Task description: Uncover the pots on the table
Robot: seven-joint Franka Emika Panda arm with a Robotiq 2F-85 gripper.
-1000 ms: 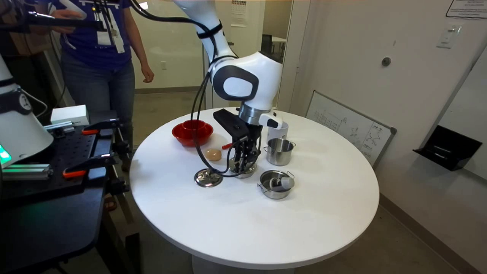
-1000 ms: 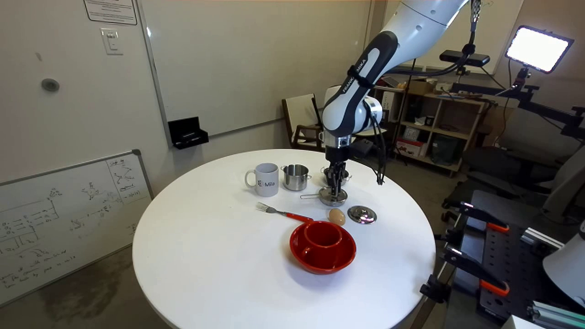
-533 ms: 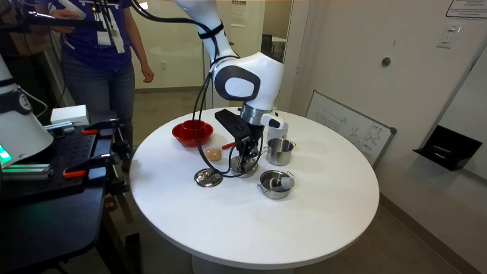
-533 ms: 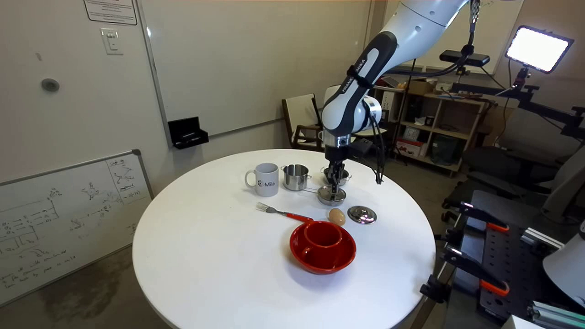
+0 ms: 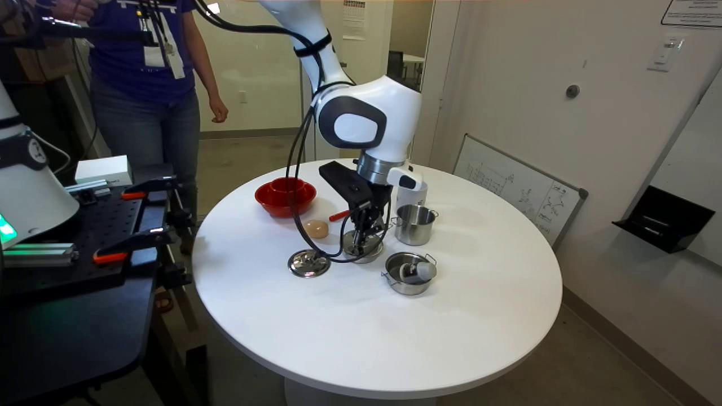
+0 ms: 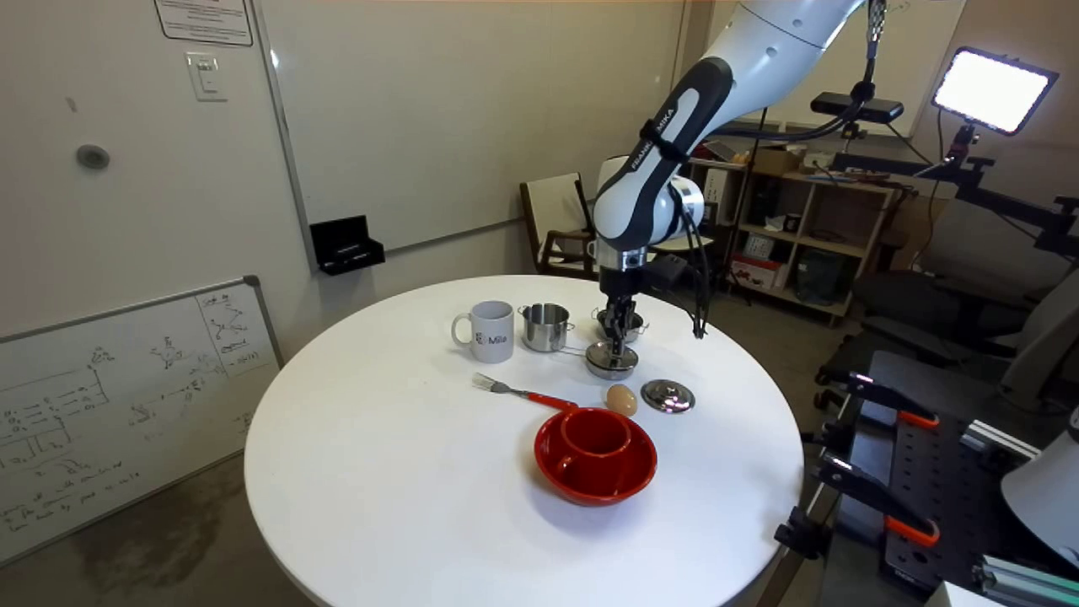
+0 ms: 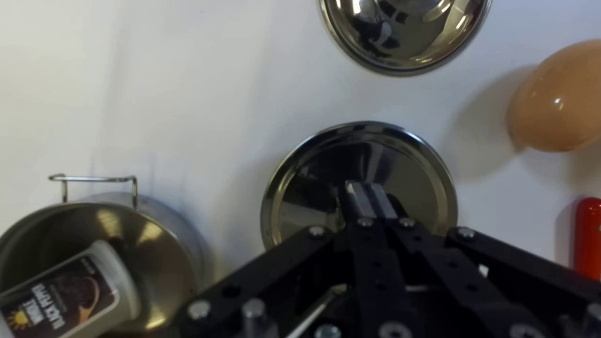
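My gripper (image 7: 370, 190) points down over a small steel pot (image 6: 612, 371) with a long wire handle. A flat round steel lid (image 7: 415, 166) covers it. My fingers are drawn together at the lid's middle and appear shut on its handle, which they hide. The gripper shows in both exterior views (image 5: 360, 246) (image 6: 618, 347). A low pot (image 5: 401, 286) stands uncovered with a pepper jar (image 5: 418, 272) in it. A taller pot (image 5: 414, 226) stands uncovered behind it. A loose lid (image 5: 308, 264) lies on the white table (image 5: 338, 316).
A red bowl (image 6: 548, 472) holds a red cup (image 6: 595, 432). A brown egg (image 6: 622, 400) lies close to the covered pot. A fork (image 6: 527, 392) with a red handle lies by the bowl. A pale grey mug (image 6: 492, 333) stands beside the taller pot.
My fingers have drawn together at the lid. The covered pot has shifted slightly and its wire handle has swung round. The other pots and the loose lid have not moved.
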